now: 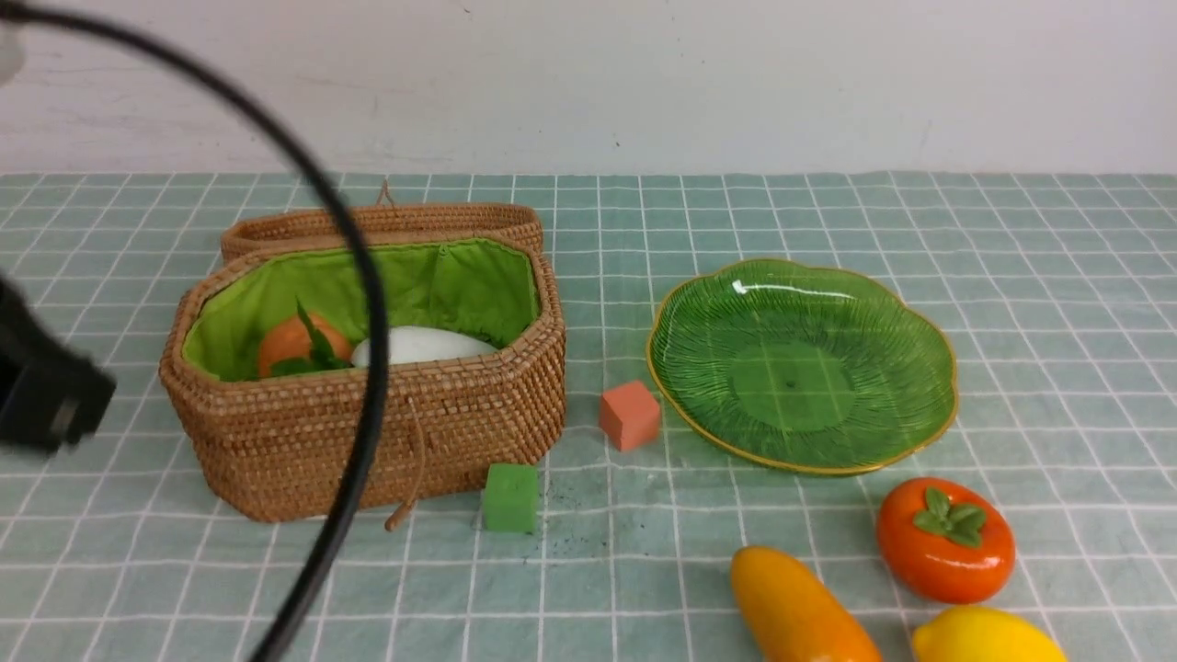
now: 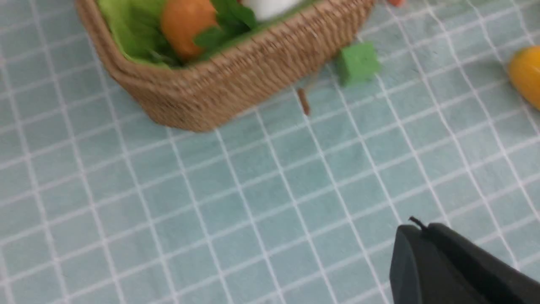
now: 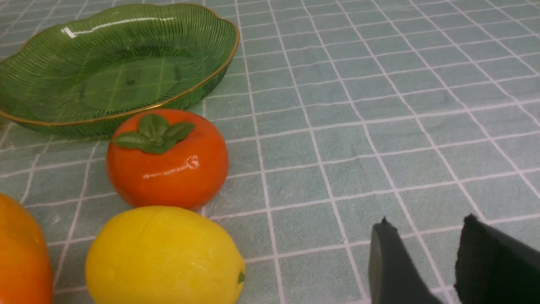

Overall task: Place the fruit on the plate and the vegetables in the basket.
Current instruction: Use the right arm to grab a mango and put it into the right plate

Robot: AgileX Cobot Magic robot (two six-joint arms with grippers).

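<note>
Worktop covered edge to edge by a pale teal cloth (image 1: 828, 211) with a white grid. Dark specks (image 1: 561, 515) lie on it toward the front edge, near the middle. Along the far edge stands a plain white wall (image 1: 736, 83), lightly scuffed, possibly hairline-cracked. Lighting is even and shadows are soft.

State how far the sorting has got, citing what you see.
Done: radish and potato lie in the basket; no chili is visible. In hand: nothing; the right end effector is open. Remaining: persimmon, mango, lemon on the cloth; plate bare.
</note>
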